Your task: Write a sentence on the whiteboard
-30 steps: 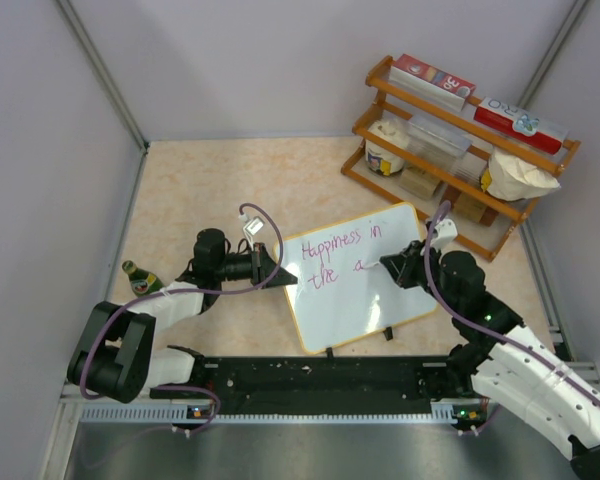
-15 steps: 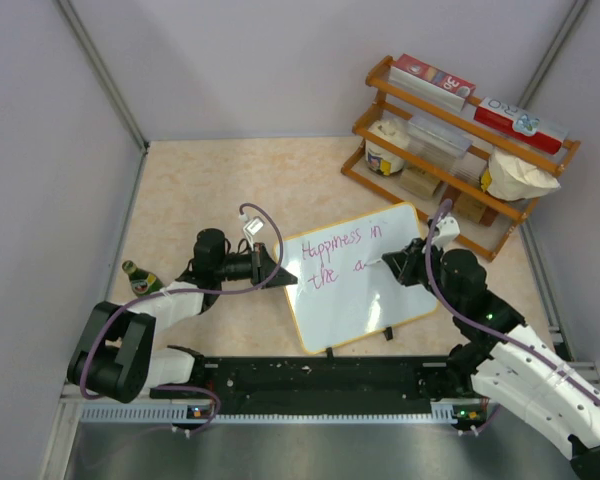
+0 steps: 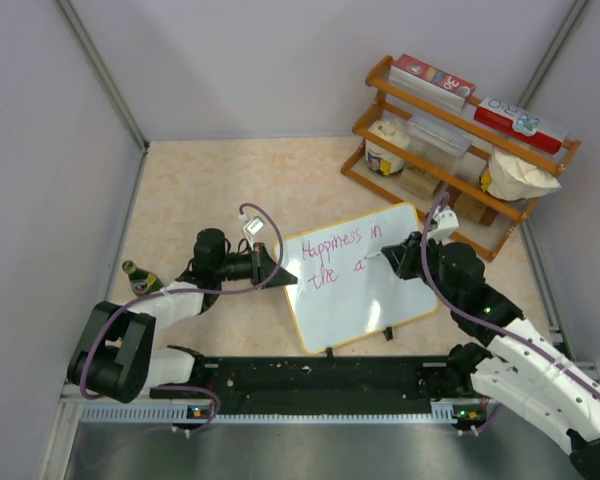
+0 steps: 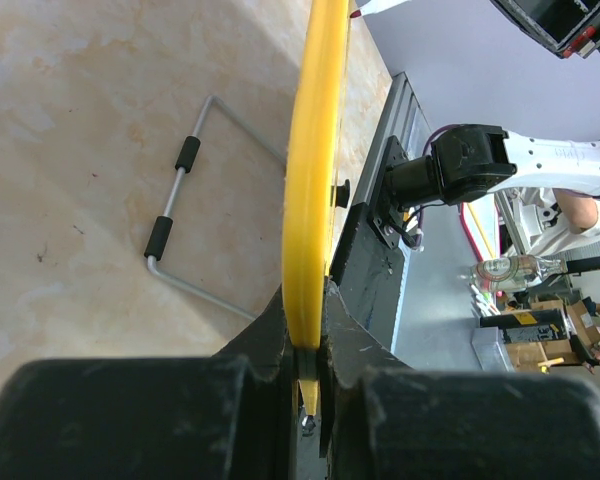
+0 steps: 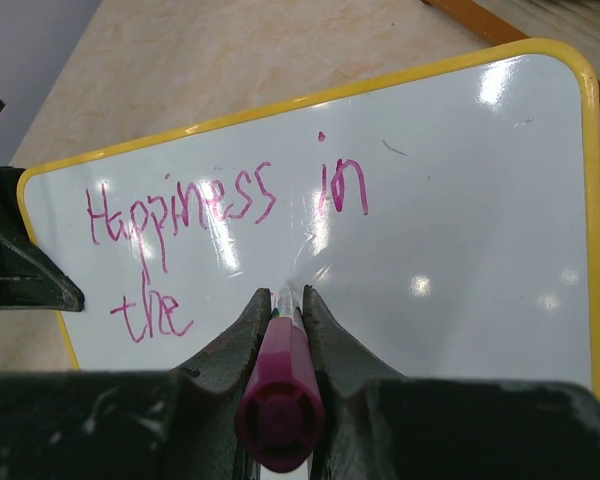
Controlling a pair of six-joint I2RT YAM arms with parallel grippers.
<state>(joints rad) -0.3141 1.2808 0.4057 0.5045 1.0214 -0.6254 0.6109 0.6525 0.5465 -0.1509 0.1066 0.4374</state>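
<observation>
Right, from the top camera: the whiteboard stands propped at a slant mid-table, between the two arms. Its long axis runs left to right, the right end skewed away toward the wooden rack. The left gripper is clamped on the board's left short edge. The right gripper hangs over the right half, at the end of the second written line.

On to the left wrist: the yellow frame shows edge-on, running straight up the picture, and the left gripper pinches it tight between both fingers.

Now the right wrist: the right gripper is closed around a magenta marker. The tip is down at the glossy surface, below "Happiness in" and right of "the". The writing reads along the board's long side.
</observation>
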